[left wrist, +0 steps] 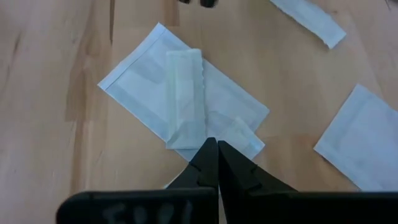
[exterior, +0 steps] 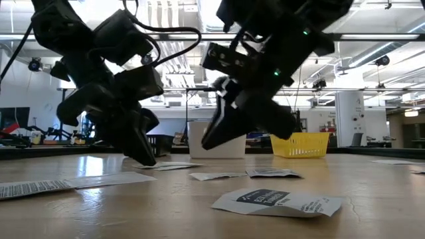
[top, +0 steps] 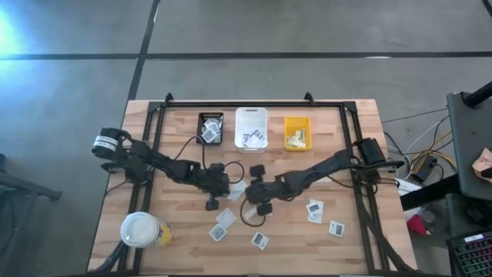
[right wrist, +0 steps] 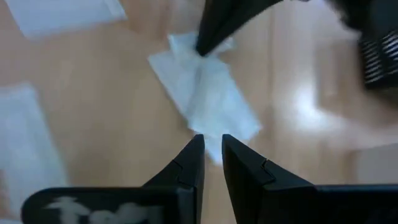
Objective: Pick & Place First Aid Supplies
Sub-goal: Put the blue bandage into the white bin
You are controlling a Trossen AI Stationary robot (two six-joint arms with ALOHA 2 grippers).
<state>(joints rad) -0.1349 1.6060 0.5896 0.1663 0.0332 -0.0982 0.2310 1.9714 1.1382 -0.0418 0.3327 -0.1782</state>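
Note:
A white packet (left wrist: pixel 155 87) lies flat on the table with a pale yellow-green strip (left wrist: pixel 185 93) on top of it; in the high view this pile (top: pixel 237 188) sits between my two grippers. My left gripper (left wrist: pixel 217 146) is shut, its tips at the pile's edge. My right gripper (right wrist: pixel 211 140) is open by a narrow gap at the pile's opposite end (right wrist: pixel 214 146), and in the low view it hangs (exterior: pixel 207 143) just above the table. More packets (top: pixel 225 218) (top: pixel 315 208) lie flat toward the near edge. My left gripper comes down slanting from the table's left, and its shut fingertips (left wrist: pixel 208 152) meet the white packet's edge (left wrist: pixel 199 138) beside a small packet (left wrist: pixel 245 134). The packet lies flat on the table. I cannot tell whether any paper sits between the fingers.
A black bin (top: pixel 211 127), a white bin (top: pixel 250 127) and a yellow bin (top: pixel 297 132) stand in a row at the far edge, each holding packets. A white-lidded cup (top: pixel 141 229) stands at the near left corner. Loose packets (top: pixel 260 240) (top: pixel 336 228) are scattered toward the near edge.

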